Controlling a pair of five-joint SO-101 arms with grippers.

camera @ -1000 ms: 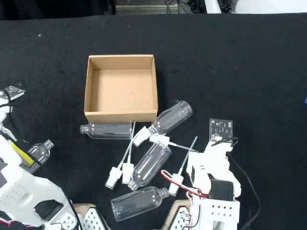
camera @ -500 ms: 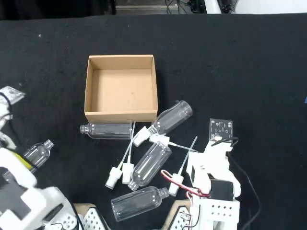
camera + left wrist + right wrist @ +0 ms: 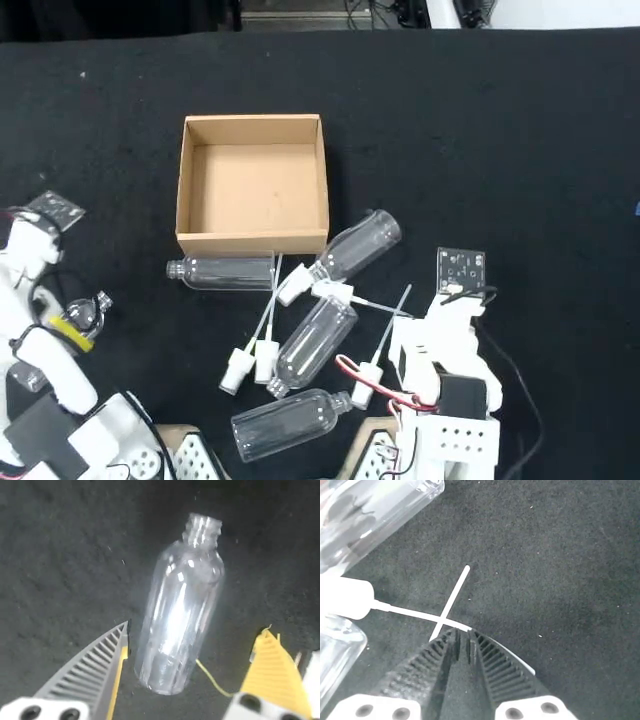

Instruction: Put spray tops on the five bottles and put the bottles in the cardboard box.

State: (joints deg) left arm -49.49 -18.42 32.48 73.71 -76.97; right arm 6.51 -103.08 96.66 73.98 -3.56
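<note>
Left arm [image 3: 45, 400]: low at the near left corner of the table [image 3: 520, 130], wrist tipped down over a small bottle [image 3: 85, 313] that lies well apart from the rest. Its base and shoulder are cut off by the edge of the high view.

Left gripper [image 3: 195, 630]: spread wide and straddling the bottle's lower half, grey finger on one flank, yellow finger [image 3: 267, 665] on the other. Bottle neck is bare, no top. The pads look clear of the plastic, but it's too close to call from here.

Right arm [image 3: 445, 345]: folded low at the near right, its body hiding its own fingers from above.

Right gripper [image 3: 463, 636]: fingers drawn nearly together with a sliver of gap and nothing between them. The tips sit just short of two crossed dip tubes [image 3: 451, 600].

Cardboard box [image 3: 252, 243]: open, mid-table. Four bottles, all but one uncapped, lie on their sides in front of it, with spray tops [image 3: 265, 360] scattered among them.
</note>
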